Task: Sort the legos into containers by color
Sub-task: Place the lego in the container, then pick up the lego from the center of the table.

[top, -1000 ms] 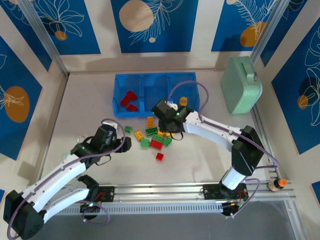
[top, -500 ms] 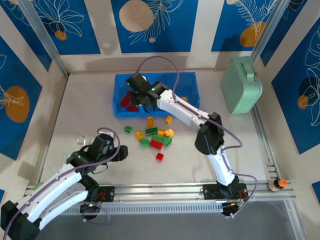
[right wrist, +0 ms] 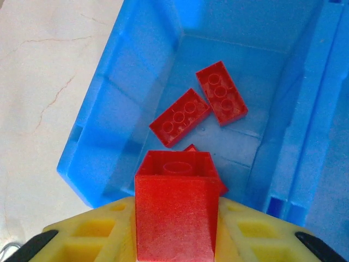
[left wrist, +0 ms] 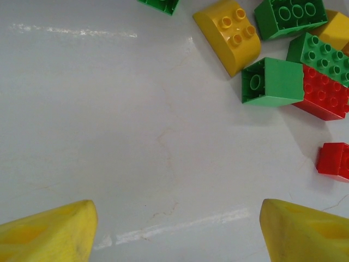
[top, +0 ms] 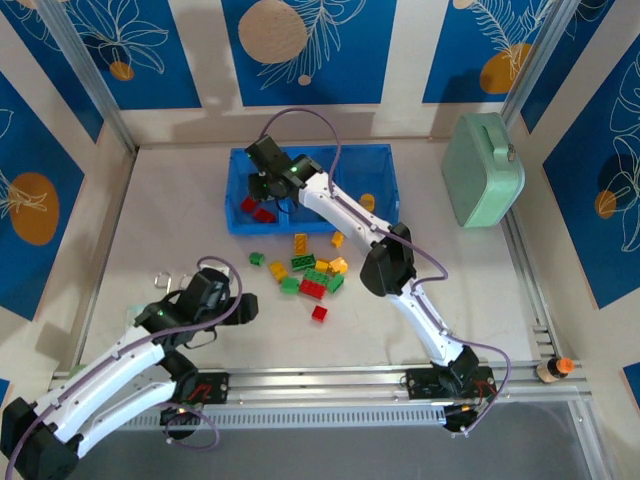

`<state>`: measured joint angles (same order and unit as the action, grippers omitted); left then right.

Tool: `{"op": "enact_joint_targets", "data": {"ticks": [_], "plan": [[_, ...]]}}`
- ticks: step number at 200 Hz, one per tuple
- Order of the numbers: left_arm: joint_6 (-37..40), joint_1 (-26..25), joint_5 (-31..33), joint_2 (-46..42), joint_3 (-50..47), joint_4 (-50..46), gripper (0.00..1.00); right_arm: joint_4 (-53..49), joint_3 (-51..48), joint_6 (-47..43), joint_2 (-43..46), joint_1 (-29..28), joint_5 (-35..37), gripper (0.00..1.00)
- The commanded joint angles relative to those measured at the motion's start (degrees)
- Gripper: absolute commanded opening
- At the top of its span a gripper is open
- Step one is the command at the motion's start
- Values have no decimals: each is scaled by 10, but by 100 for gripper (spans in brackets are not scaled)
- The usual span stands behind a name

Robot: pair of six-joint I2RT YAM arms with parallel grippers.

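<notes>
The right hand (right wrist: 175, 234) is squeezing a red lego (right wrist: 174, 202) over the blue tray's (right wrist: 117, 93) left box. The left hand (left wrist: 177, 226) is hanging above the counter (left wrist: 109, 120) with fingers (left wrist: 49, 229) spread wide.

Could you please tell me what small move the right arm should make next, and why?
Probably open the right gripper and let its red brick drop. The brick hangs over the left compartment of the blue tray, where other red bricks already lie, so the colour matches.
</notes>
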<state>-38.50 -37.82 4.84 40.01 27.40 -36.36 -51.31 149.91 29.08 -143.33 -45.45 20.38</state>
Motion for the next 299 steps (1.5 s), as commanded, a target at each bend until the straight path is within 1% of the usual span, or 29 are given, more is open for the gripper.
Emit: {"op": "enact_joint_targets", "data": {"ticks": [1, 8, 14, 22, 45, 66, 88, 118, 146, 165, 184, 207, 228, 248, 299], "plan": [[11, -6, -3, 2, 32, -23, 78, 13, 34, 1, -17, 13, -37, 49], [12, -6, 1, 2, 37, -25, 78, 11, 41, 3, -19, 15, -48, 69], [13, -6, 2, 3, 41, -26, 79, 10, 45, 3, -18, 17, -60, 80], [13, -6, 1, 6, 47, -24, 79, 1, 56, 5, -16, 18, -66, 82], [17, -6, -12, 34, 67, -7, 79, -21, 53, 1, 19, 13, -52, 82], [24, -7, 1, 78, 91, -4, 80, -20, -15, -12, 88, 7, -38, 81], [30, -6, -12, 116, 108, 23, 80, 20, -146, -29, 188, -1, -22, 80], [55, 7, 6, 192, 142, 40, 81, 84, -336, -39, 331, -14, 18, 80], [73, 41, 3, 276, 172, 75, 81, 139, -512, -24, 448, -19, 47, 80], [88, 67, 5, 334, 196, 97, 80, 151, -605, -1, 508, -19, 70, 79], [100, 91, 9, 390, 226, 104, 78, 166, -697, 25, 563, -18, 75, 77], [109, 116, 2, 436, 245, 126, 77, 180, -796, 65, 617, -12, 77, 75], [117, 133, -9, 476, 263, 140, 77, 194, -867, 94, 655, -1, 67, 73], [126, 138, -16, 500, 283, 137, 74, 200, -913, 114, 681, 7, 60, 73], [130, 137, -47, 545, 284, 156, 73, 216, -1008, 160, 712, 24, 41, 71]]}}
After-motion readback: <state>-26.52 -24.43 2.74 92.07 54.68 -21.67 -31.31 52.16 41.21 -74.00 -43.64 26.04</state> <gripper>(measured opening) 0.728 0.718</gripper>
